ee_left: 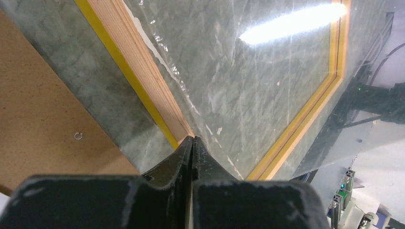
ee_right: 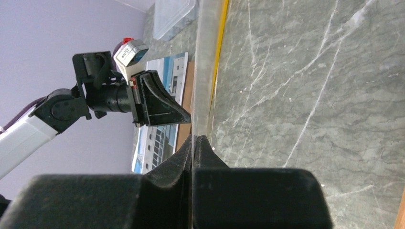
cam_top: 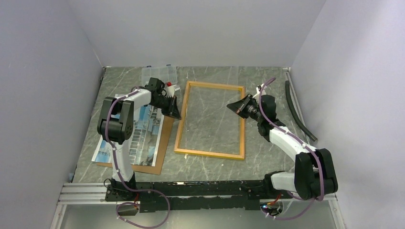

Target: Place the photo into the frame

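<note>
Showed the frame (cam_top: 210, 153) flat at the centre of the surface (cam_top: 267, 160), with a clear pane held at a slant over it. Located the photo (cam_top: 145, 136) outside it at 9 o'clock, on a brown backing board (cam_top: 165, 138); judged insertion not yet begun. Found the left gripper (cam_top: 175, 113) with fingers together at the frame's 10 o'clock edge, and the right gripper (cam_top: 230, 107) likewise together near 2 o'clock, with the clear pane clamped in it. Noted a clear plastic box (cam_top: 160, 74) at 11 o'clock and a black strip (cam_top: 298, 109) at 3 o'clock, neither obstructing.
</note>
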